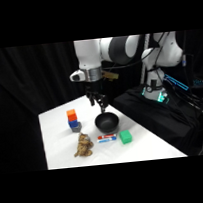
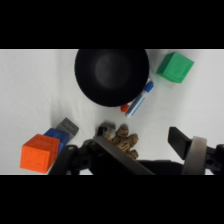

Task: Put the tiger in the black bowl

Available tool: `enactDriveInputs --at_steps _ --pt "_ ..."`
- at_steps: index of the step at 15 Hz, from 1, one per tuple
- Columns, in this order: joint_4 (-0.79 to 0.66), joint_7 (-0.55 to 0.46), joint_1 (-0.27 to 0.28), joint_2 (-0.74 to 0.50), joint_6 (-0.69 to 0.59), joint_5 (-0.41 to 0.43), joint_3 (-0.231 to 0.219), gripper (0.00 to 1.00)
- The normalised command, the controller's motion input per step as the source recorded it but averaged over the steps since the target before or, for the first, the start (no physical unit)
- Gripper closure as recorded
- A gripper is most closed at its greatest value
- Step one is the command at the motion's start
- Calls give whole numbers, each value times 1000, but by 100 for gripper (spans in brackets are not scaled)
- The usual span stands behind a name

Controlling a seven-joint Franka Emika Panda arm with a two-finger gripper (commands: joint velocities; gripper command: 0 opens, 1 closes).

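White table (image 1: 144, 145) with tiger (image 1: 83, 145), black bowl (image 1: 107, 122)

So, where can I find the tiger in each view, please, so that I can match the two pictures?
Side view: the tiger lies on the white table, at the lower left of the black bowl.
Wrist view: the tiger is at the bottom centre, partly behind the black linkage, below the bowl.
Shared landmark: the red and blue markers lie near bowl and tiger.
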Motion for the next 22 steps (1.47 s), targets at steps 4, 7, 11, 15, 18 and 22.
enactDriveInputs --at_steps 4,7,11,15,18,22 --pt "159 36 -7 101 -5 18 27 0" --pt "425 144 23 325 9 -34 36 0" --pt "529 173 36 455 29 -61 17 0" --pt "448 140 31 410 76 -39 -6 0" --pt "324 41 5 339 232 16 0 0" --pt "280 49 6 313 197 -13 -33 0"
